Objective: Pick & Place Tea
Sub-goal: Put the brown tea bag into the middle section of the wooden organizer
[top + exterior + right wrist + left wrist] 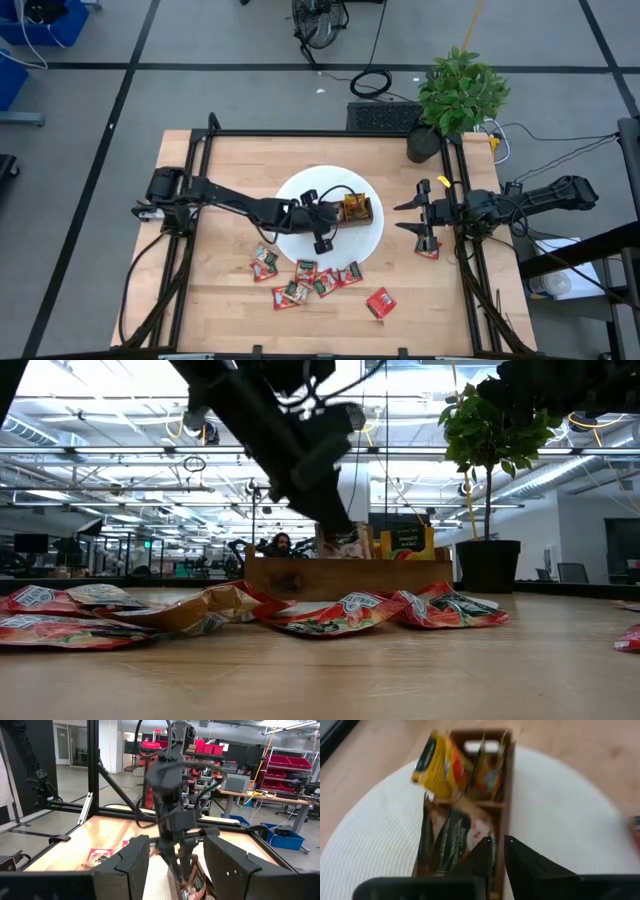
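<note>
Left pincer [498, 851] stood low over the near compartment of the wooden tray [357, 210], its fingers only a crack apart, nothing visibly between them; the sachet just beside the tips looked already dropped in. We could not tell whether a tip touched it. A yellow sachet [439, 766] leaned tilted over the far compartment's edge.

Risks, as we judged them:
- a finger catching the leaning dark sachet [451, 841] on the way up and pulling it back out;
- the arm nudging the tray on the white round mat [300, 190];
- the yellow one tipping out.

Loose red tea sachets [310, 280] lay on the worktop [220, 160] near the mat; one [380, 302] lay apart. Right pincer [412, 217] waited at the mat's right side, parted, empty, with another sachet [428, 250] just beside it.
</note>
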